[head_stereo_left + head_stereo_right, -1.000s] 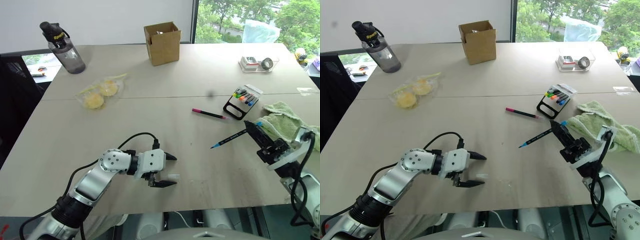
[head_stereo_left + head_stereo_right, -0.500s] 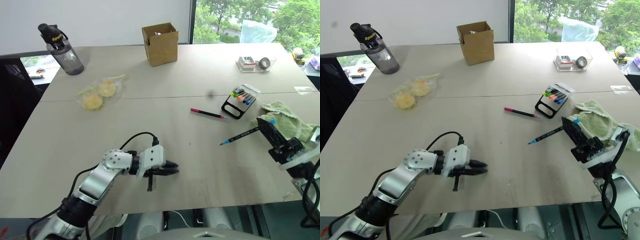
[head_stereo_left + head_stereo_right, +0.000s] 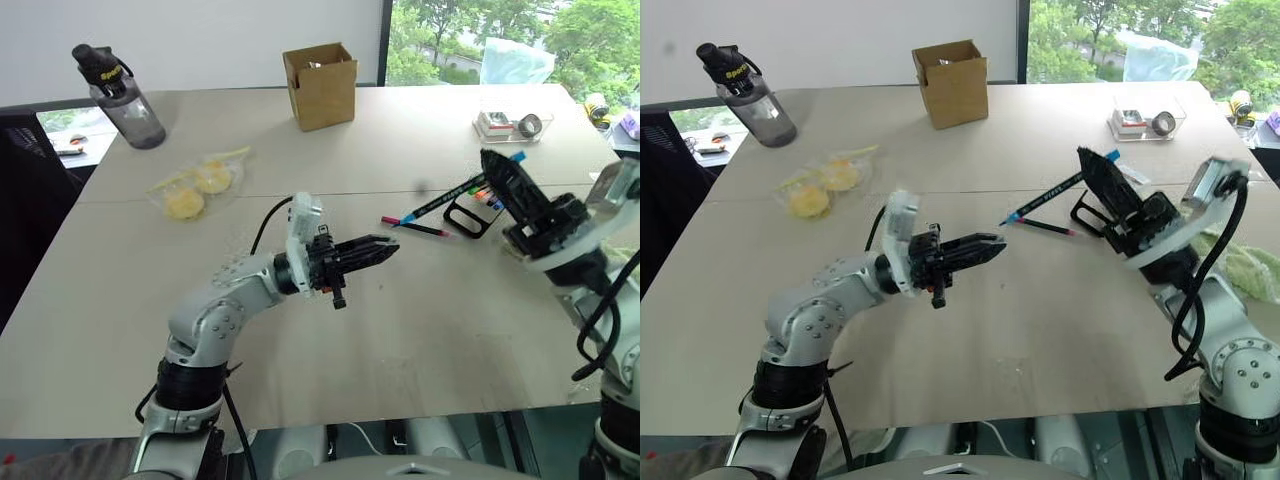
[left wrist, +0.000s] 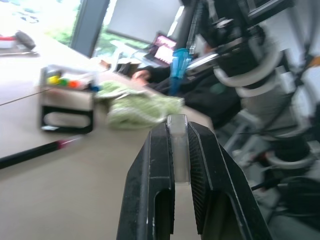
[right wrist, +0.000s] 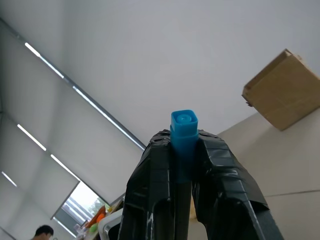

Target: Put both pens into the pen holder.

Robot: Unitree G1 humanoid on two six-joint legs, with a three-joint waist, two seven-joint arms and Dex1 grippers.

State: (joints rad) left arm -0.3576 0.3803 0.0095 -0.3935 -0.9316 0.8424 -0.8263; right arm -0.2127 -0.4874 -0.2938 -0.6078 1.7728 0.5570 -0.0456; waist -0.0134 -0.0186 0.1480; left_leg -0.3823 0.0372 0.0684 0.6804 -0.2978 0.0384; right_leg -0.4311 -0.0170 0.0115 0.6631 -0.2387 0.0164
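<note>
The blue-tipped pen (image 3: pixel 450 190) is in the air, slanting down to the left, with my right gripper (image 3: pixel 495 168) shut on its capped end; the blue cap (image 5: pixel 184 131) sticks out between the fingers. The pink-ended pen (image 3: pixel 415 227) lies on the table just below it. The black pen holder (image 3: pixel 465 212) with its coloured markers stands partly hidden behind that gripper. My left gripper (image 3: pixel 388 244) is raised above the table's middle, pointing right toward the pens, shut on a small clear cap (image 4: pixel 178 150).
A cardboard box (image 3: pixel 323 85) stands at the back centre, a water bottle (image 3: pixel 118 95) at the back left, and a bag of yellow items (image 3: pixel 195 188) left of centre. A clear tray with tape (image 3: pixel 510 125) sits far right, a green towel (image 3: pixel 1240 270) beside the holder.
My left gripper closed on the small clear cap on the table and lifted it, swinging to point right. My right gripper raised the blue pen up and left, in front of the holder.
</note>
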